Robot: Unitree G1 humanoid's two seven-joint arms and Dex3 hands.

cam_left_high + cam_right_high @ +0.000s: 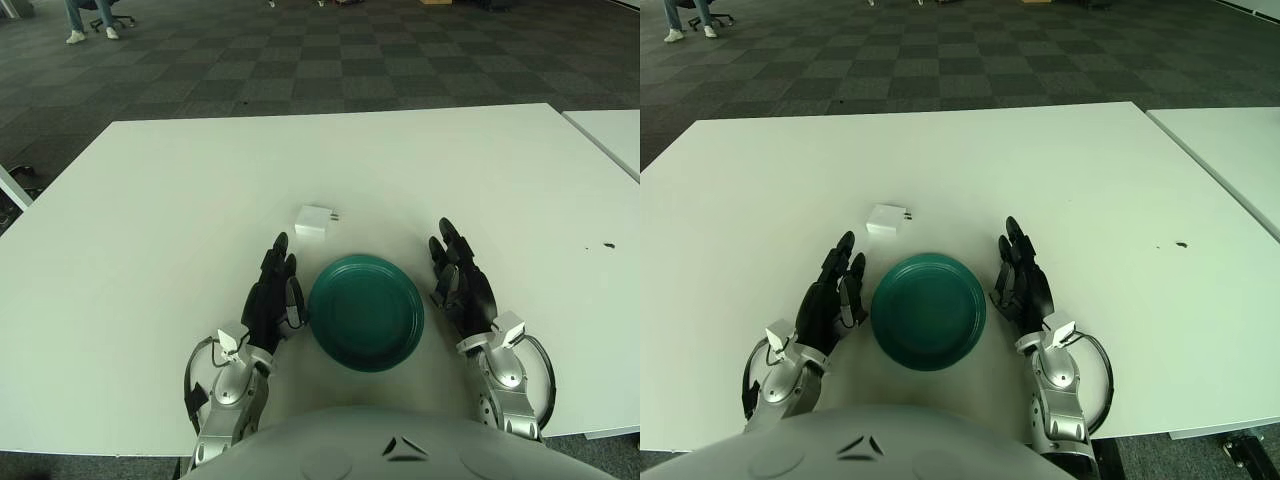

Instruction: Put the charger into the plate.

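Note:
A small white charger (314,221) with two prongs lies on the white table (150,200), just beyond the rim of a dark green plate (366,311). The plate holds nothing. My left hand (272,293) shows left of the plate, fingers stretched out flat and holding nothing, its fingertips a short way short of the charger. My right hand (458,282) shows right of the plate, fingers also extended and empty.
A second white table (612,135) stands at the right, across a narrow gap. A small dark speck (608,245) marks the tabletop at the far right. Dark checkered carpet lies beyond, with a seated person's legs (90,20) at the top left.

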